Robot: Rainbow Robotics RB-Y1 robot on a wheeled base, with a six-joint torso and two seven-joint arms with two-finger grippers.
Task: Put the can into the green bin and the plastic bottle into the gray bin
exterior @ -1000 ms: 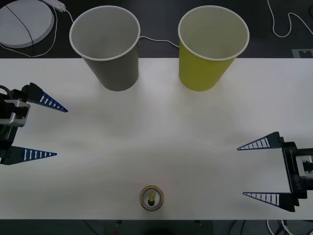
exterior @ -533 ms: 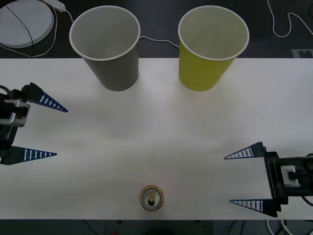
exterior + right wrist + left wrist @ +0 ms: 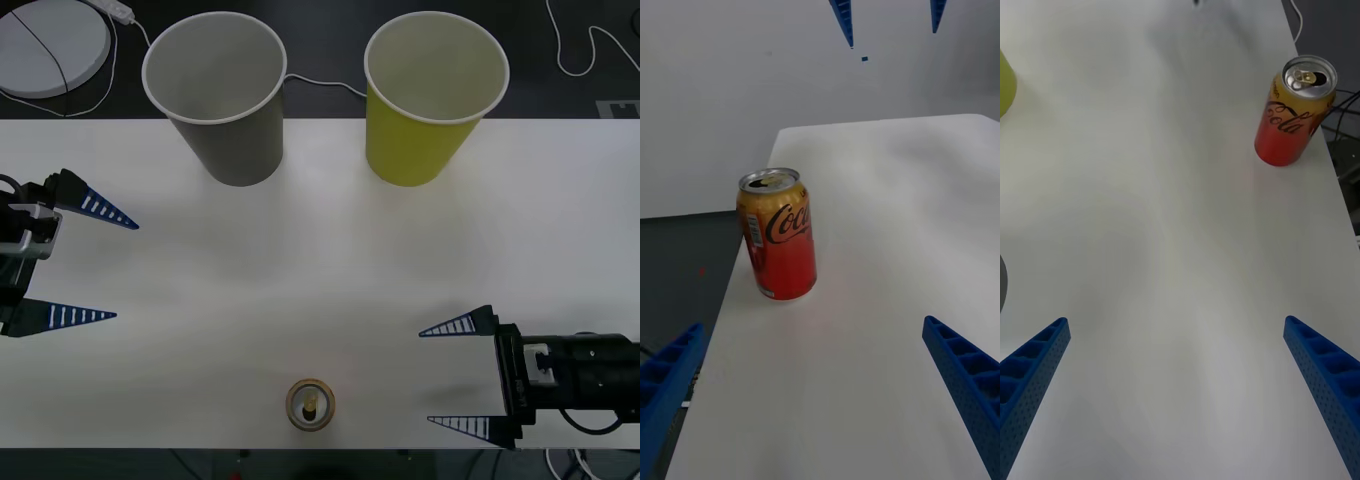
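Looking along our table from the near edge outward, we find the small red and yellow drink can point(image 3: 311, 405) with its gold-silver top standing upright close to that edge, untouched and free of either gripper. Level with it and off to our right, our right gripper point(image 3: 446, 378) sits low over the white table point(image 3: 320, 260), its blue ribbed fingers spread wide and aimed at the can, with a clear stretch of bare surface between them. Farther out on our left, our left gripper point(image 3: 112, 268) hangs parked with its fingers apart too, holding nothing. At the far edge stand the tall gray paper-cup-shaped bin point(image 3: 218, 100) and, to its right, the yellow-green cup-shaped bin point(image 3: 430, 100), both showing pale bare insides. We judge nothing is sorted yet: the can has not been grasped, lifted or dropped into the green bin.
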